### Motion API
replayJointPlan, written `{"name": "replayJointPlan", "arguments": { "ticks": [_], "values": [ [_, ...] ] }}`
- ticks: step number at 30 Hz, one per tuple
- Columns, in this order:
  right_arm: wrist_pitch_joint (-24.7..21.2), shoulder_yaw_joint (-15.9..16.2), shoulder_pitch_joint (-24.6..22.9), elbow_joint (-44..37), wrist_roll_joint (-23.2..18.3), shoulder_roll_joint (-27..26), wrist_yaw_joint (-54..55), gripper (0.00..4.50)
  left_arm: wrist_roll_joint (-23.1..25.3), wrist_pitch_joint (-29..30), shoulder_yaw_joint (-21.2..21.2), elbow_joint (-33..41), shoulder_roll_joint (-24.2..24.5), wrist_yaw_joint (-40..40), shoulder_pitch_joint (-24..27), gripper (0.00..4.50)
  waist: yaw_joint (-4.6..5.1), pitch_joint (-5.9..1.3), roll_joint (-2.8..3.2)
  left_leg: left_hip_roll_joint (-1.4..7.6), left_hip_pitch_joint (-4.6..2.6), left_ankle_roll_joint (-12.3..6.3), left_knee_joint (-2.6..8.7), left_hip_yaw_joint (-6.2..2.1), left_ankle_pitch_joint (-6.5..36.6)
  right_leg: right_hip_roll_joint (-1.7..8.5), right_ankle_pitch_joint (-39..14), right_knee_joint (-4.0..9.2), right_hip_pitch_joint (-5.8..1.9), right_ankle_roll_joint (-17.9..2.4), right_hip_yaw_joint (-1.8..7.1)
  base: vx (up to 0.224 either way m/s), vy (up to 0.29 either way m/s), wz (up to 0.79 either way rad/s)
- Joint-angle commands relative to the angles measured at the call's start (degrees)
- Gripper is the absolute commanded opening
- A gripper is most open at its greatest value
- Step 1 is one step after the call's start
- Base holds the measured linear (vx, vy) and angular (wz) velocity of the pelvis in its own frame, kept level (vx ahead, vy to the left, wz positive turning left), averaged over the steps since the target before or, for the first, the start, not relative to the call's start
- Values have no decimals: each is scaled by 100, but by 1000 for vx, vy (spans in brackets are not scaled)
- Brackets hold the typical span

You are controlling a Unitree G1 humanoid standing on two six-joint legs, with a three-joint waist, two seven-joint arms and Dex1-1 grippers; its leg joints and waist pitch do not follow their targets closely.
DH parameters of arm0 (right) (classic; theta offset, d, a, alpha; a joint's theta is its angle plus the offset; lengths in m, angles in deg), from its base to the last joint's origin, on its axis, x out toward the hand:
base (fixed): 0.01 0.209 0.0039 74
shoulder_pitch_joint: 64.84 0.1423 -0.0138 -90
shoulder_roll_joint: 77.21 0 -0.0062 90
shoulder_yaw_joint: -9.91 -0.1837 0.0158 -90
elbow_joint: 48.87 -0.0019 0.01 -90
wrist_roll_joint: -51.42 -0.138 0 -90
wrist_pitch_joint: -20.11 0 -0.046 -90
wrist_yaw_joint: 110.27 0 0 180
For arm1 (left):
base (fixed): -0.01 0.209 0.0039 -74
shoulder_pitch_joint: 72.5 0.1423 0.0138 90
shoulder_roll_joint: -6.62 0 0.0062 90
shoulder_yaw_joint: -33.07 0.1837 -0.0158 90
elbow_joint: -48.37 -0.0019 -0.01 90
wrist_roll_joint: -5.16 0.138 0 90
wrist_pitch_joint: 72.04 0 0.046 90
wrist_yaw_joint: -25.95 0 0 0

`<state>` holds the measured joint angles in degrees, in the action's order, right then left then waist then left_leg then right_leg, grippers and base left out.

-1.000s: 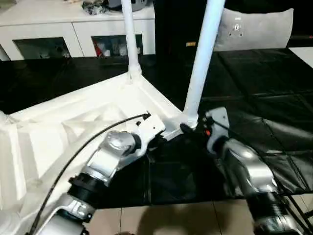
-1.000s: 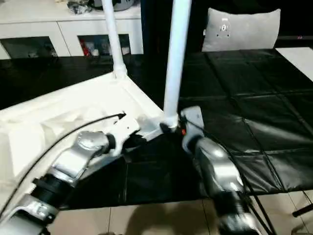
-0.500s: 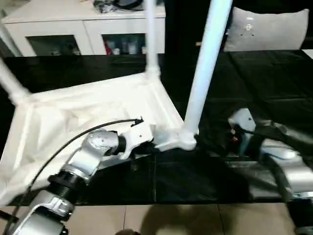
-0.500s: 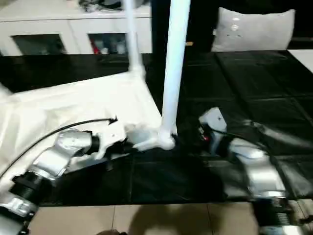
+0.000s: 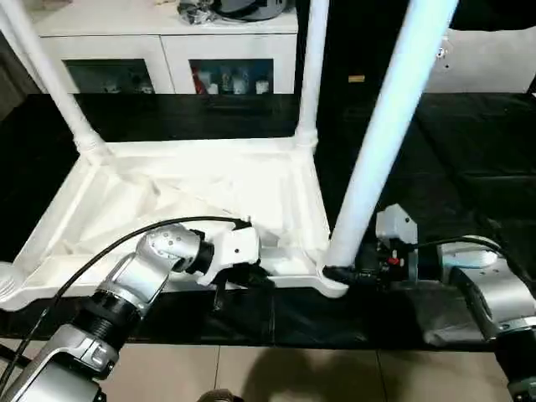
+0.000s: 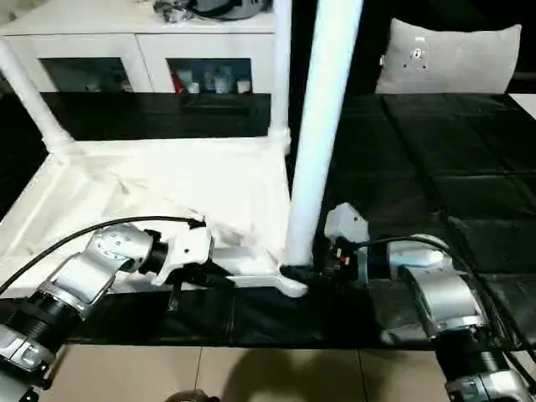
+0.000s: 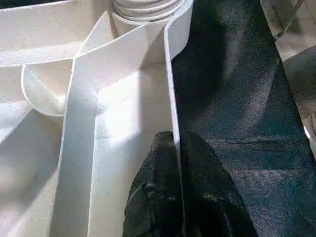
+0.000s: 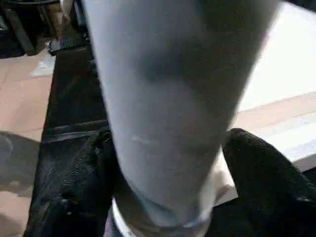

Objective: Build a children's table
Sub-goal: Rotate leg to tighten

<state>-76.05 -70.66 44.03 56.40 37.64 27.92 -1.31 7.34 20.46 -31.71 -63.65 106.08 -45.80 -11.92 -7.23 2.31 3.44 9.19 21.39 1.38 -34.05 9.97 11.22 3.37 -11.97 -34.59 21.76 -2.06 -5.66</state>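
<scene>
- Left eye: children's table [image 5: 201, 184] lies upside down on black mat [image 5: 469, 167], ribbed underside up. Near leg [image 5: 377, 159] stands in the table's near corner socket; far leg [image 5: 310, 75] and another leg [image 5: 46, 75] stand at other corners. White cabinet [image 5: 167, 50] is behind the table.
- Right eye: right gripper [image 6: 293, 274] sits at the near leg's base, left gripper [image 6: 219, 276] at the table's near rim. Grey cushion [image 6: 452, 59] is beyond the table, off to the right-arm side.
- Left wrist: left fingers [image 7: 197, 163] are pinched together on the table's thin rim wall, one either side.
- Right wrist: right fingers [image 8: 256, 163] are apart, straddling the near leg's base w/ a gap each side; can't tell if either pad touches.
- Risk, my read: w/ the right fingers loose, the near leg is unsupported. If it isn't fully seated, a tug on the rim could tilt it or pop it out. The rim pinch is narrow, so it could slip off if the table gets dragged.
- Vs a sec ago: table has swung round, near edge now roughly square to the robot and a third leg has come into sight. Right arm has come back in from the side toward the near leg's base. Left grip is unchanged.
</scene>
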Motion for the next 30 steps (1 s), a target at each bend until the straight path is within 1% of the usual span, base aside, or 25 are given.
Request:
{"name": "replayJointPlan", "arguments": {
  "ticks": [1, 3, 4, 5, 8, 9, 10, 12, 13, 15, 16, 17, 18, 19, 20, 21, 22, 23, 24, 25, 26, 27, 28, 29, 30],
  "values": [
    [-30, 52, 86, 21, 40, 61, -116, 311, 129, -75, 318, 82, 11, -283, 33, 0, 17, -347, -75, 501, -61, -580, 339, -175, 627, 641, -663, 383, -266, -1098, 386, 0, 0, 0],
    [-47, 69, 60, 31, 17, 81, -185, 311, 115, -71, 308, 66, 9, -288, 39, 0, 8, -352, -76, 497, -52, -614, 332, -176, 559, 644, -590, 379, -270, -1098, 384, 0, 0, 0],
    [-50, 84, 50, 45, 18, 92, -220, 288, 111, -65, 307, 62, 14, -304, 46, 0, 5, -356, -75, 496, -49, -635, 327, -176, 526, 636, -542, 371, -269, -1095, 382, 0, 0, 0],
    [-107, 100, 37, 38, 10, 104, -244, 278, 113, -62, 309, 57, 16, -309, 54, 0, -1, -357, -72, 501, -57, -642, 326, -177, 535, 638, -549, 372, -265, -1096, 380, 0, 0, 0],
    [-187, 108, 9, 34, -5, 102, -267, 266, 118, -43, 317, 46, 19, -319, 70, 0, -10, -357, -74, 498, -53, -654, 323, -175, 531, 635, -562, 372, -268, -1098, 379, 0, 0, 0],
    [-200, 107, 5, 31, -13, 98, -265, 266, 114, -35, 314, 48, 19, -320, 73, 0, -15, -355, -74, 500, -56, -648, 322, -175, 541, 636, -584, 374, -263, -1094, 379, 0, 0, 0],
    [-272, 102, -24, 13, -61, 75, -251, 262, 87, 10, 297, 59, 17, -323, 93, 0, -19, -352, -51, 500, -59, -629, 323, -176, 581, 632, -638, 385, -260, -1080, 379, 0, 0, 0],
    [-327, 105, -46, -6, -83, 63, -238, 260, 60, 62, 279, 77, 8, -318, 110, 0, -29, -349, -63, 498, -60, -593, 327, -176, 633, 638, -726, 394, -263, -1063, 380, 0, 0, 0],
    [-550, 99, -117, -97, -146, -1, -133, 260, -55, 312, 199, 192, -39, -267, 170, 0, -33, -348, -64, 495, -60, -572, 331, -176, 637, 632, -761, 391, -269, -1056, 380, 0, 0, 0],
    [-779, 86, -155, -165, -186, -69, 10, 259, -126, 536, 128, 286, -87, -175, 210, 0, -38, -341, -68, 499, -60, -553, 333, -175, 648, 635, -806, 393, -263, -1050, 384, 0, 0, 0],
    [-1041, 72, -173, -210, -205, -158, 206, 259, -175, 725, 59, 370, -137, -52, 246, 0, -38, -337, -24, 504, -66, -523, 343, -186, 636, 633, -826, 386, -264, -1064, 385, 0, 0, 0],
    [-1316, 39, -157, -194, -169, -307, 543, 259, -242, 961, -22, 465, -213, 92, 285, 0, -19, -325, -40, 516, -69, -488, 358, -186, 709, 630, -913, 396, -253, -1062, 387, 0, 0, 0],
    [-1479, -1, -122, -137, -90, -469, 900, 259, -300, 1206, -108, 547, -308, 270, 315, 0, -6, -313, -55, 495, -60, -477, 365, -185, 756, 625, -1031, 422, -259, -1039, 378, 0, 0, 0],
    [-1557, -49, -88, -78, -17, -643, 1240, 259, -350, 1397, -207, 603, -428, 485, 335, 0, 22, -293, -25, 480, -90, -380, 377, -184, 946, 633, -1376, 458, -235, -1016, 378, 0, 0, 0],
    [-1557, -49, -88, -78, -17, -643, 1240, 255, -350, 1397, -207, 603, -428, 485, 335, 0, 80, -262, -53, 452, -94, -265, 387, -190, 1168, 656, -1908, 527, -247, -895, 368, 0, 0, 0],
    [-1681, -141, -31, -4, 38, -901, 1707, 250, -420, 1713, -353, 664, -624, 806, 345, 0, 112, -254, -39, 448, -109, -205, 401, -195, 1260, 648, -2122, 541, -239, -852, 370, 0, 0, 0],
    [-1780, -218, 19, 58, 62, -1093, 2045, 250, -442, 1933, -444, 699, -763, 1043, 344, 0, 180, -228, -47, 450, -136, -110, 415, -196, 1424, 634, -2419, 582, -213, -775, 375, 0, 0, 0],
    [-1959, -375, 112, 179, 69, -1399, 2585, 246, -424, 2269, -542, 742, -961, 1379, 336, 0, 263, -196, -36, 434, -156, 0, 435, -224, 1693, 638, -2804, 602, -211, -704, 354, 0, 0, 0],
    [-2085, -508, 219, 320, 110, -1700, 3117, 245, -329, 2559, -613, 771, -1180, 1770, 315, 0, 330, -177, -61, 410, -143, 70, 448, -261, 1913, 655, -3186, 659, -231, -536, 318, 0, 0, 0],
    [-2154, -588, 286, 408, 139, -1885, 3443, 244, -253, 2726, -649, 788, -1314, 2013, 302, 0, 366, -181, -47, 412, -156, 113, 455, -266, 1969, 655, -3251, 660, -225, -489, 325, 0, 0, 0],
    [-2154, -588, 286, 408, 139, -1885, 3443, 244, -253, 2726, -649, 788, -1314, 2013, 302, 0, 438, -188, -47, 392, -185, 147, 442, -279, 2048, 658, -3345, 692, -188, -442, 319, 0, 0, 0],
    [-2171, -718, 429, 647, 242, -2233, 4102, 243, -198, 3059, -862, 735, -1745, 2639, 226, 0, 503, -191, -41, 392, -186, 143, 441, -265, 2039, 643, -3238, 695, -181, -457, 334, 0, 0, 0],
    [-2163, -806, 502, 782, 249, -2380, 4400, 243, -174, 3109, -957, 669, -1937, 2923, 174, 0, 514, -195, -37, 389, -184, 135, 439, -279, 2027, 648, -3185, 701, -178, -472, 327, 0, 0, 0],
    [-2098, -910, 631, 1020, 338, -2596, 4906, 243, -107, 3091, -1105, 518, -2279, 3479, 54, 0, 540, -213, -65, 390, -169, 80, 439, -273, 1947, 648, -3027, 695, -196, -502, 337, 0, 0, 0],
    [-2098, -910, 631, 1020, 338, -2596, 4906, 243, -107, 3091, -1105, 518, -2279, 3479, 54, 0, 560, -209, -65, 383, -155, 52, 437, -260, 1891, 635, -2952, 696, -191, -523, 339, 0, 0, 0]
  ]
}}
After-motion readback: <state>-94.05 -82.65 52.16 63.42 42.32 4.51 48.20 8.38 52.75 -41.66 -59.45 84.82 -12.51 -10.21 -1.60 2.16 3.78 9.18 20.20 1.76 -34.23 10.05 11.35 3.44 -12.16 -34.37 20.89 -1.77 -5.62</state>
